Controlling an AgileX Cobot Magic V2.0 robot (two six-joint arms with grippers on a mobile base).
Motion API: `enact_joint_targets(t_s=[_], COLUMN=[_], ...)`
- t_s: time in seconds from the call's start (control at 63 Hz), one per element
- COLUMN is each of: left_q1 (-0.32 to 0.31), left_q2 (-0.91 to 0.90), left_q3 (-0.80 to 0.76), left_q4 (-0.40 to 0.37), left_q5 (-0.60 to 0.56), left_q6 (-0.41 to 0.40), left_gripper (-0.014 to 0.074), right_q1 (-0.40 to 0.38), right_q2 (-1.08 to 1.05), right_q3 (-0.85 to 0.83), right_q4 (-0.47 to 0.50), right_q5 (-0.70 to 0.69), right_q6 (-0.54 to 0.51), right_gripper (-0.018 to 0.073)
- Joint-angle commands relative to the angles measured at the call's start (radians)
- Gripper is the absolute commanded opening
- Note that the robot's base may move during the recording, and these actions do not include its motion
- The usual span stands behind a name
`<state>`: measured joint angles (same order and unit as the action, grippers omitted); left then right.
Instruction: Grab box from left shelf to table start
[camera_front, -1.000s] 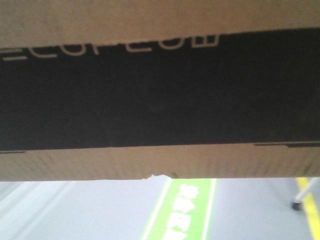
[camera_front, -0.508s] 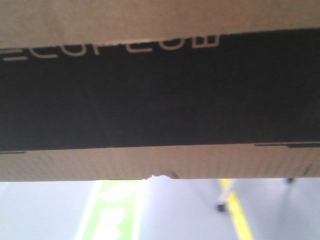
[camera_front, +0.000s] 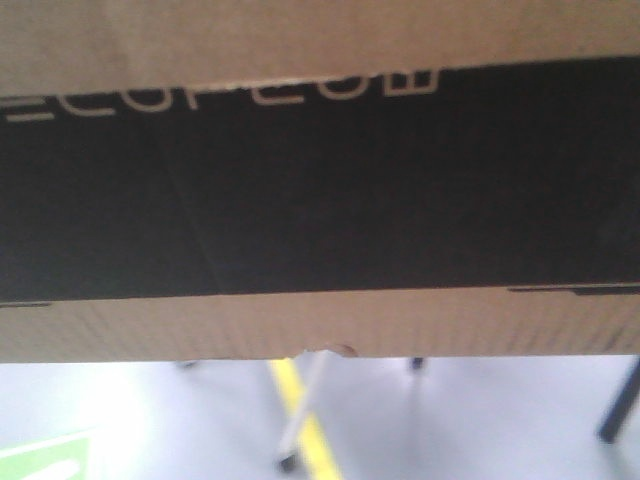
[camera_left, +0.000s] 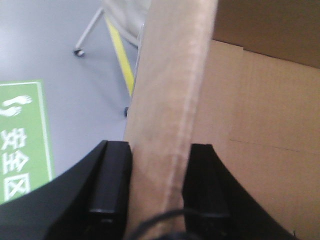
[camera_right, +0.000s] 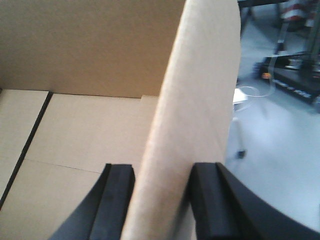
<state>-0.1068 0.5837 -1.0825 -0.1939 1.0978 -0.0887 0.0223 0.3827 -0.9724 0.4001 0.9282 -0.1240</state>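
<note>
The brown cardboard box (camera_front: 320, 320) with its black printed panel and pale lettering fills most of the front view, held up off the floor. A small nick shows in its lower edge. My left gripper (camera_left: 161, 187) is shut on the box's left wall (camera_left: 170, 90), one finger outside and one inside. My right gripper (camera_right: 162, 200) is shut on the right wall (camera_right: 200, 85) the same way. The open inside of the box (camera_right: 85, 130) looks bare. The left shelf is out of view.
Below the box lies grey floor (camera_front: 480, 430) with a yellow line (camera_front: 305, 420) and a green floor marking (camera_left: 20, 145). Dark legs (camera_front: 620, 405) stand at the right, a wheeled frame (camera_left: 90, 30) at the left, dark equipment (camera_right: 295, 75) on the right.
The box stays fixed in the front view while the floor behind slides left: the green marking moved out to the far left, the yellow line came to the middle, dark legs appeared.
</note>
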Motion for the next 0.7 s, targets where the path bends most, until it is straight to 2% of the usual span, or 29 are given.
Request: enact_joint_targets(t_s=[0.0, 0.682], left_q1=[-0.022, -0.022], left_q2=[-0.006, -0.006], left_q3=[-0.041, -0.041], left_q4=[-0.315, -0.315], left_q5=[-0.075, -0.075], left_q6=[0.073, 0.073], left_gripper=[-0.0012, -0.0012], right_q1=[0.004, 0.004], right_q2=[0.019, 0.019], right_q3=[-0.029, -0.029], right_q4=[0.157, 0.157], right_q5=[-0.127, -0.127], right_q6=[-0.006, -0.006], right_gripper=[0.0056, 0.0056])
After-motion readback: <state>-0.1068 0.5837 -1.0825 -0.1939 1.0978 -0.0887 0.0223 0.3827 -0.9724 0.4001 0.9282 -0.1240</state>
